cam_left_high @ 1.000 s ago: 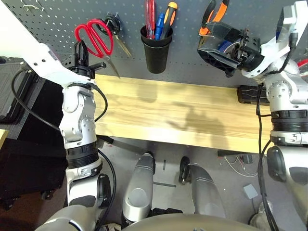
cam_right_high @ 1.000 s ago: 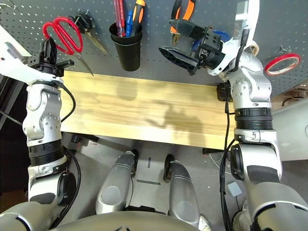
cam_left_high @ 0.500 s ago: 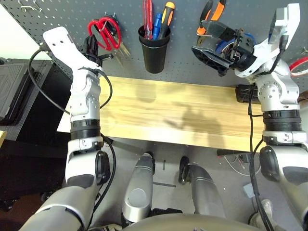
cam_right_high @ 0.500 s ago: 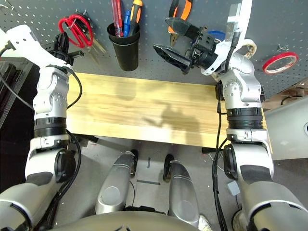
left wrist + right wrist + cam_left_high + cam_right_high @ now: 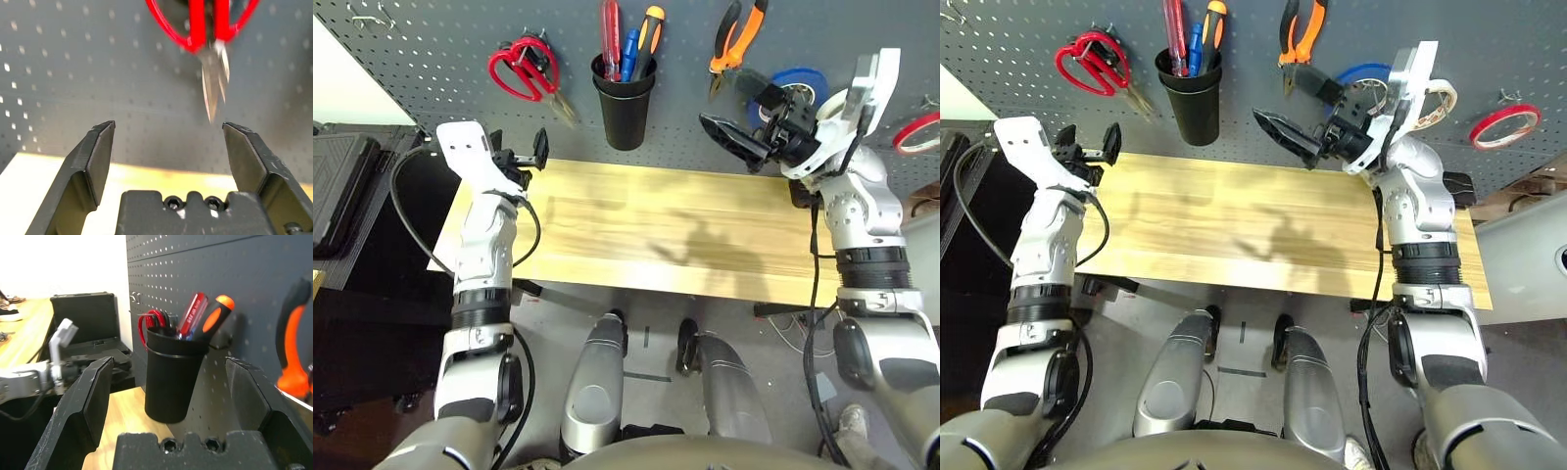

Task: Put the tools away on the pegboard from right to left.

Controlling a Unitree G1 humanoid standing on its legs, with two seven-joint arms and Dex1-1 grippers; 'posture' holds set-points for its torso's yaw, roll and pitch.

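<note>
1. The red-handled scissors hang on the pegboard at its left end, handles up by the hook, blades slanting down and toward the cup. Long axis is a steep diagonal against the panel.
2. The left gripper sits right below them, just off the table's back-left corner. Its fingers are spread wide with nothing between them; in the wrist view the blade tips hang above the gap, not touching.
3. Rest of the set looks stowed too: red-handled screwdriver in the black cup holder, orange-and-black-handled pliers on a hook, white tape roll behind the right arm.
4. The right gripper is wide open as well, empty, pointing leftward along the board near the pliers.
5. My guess: job's basically done, arms just need to back away.
</note>
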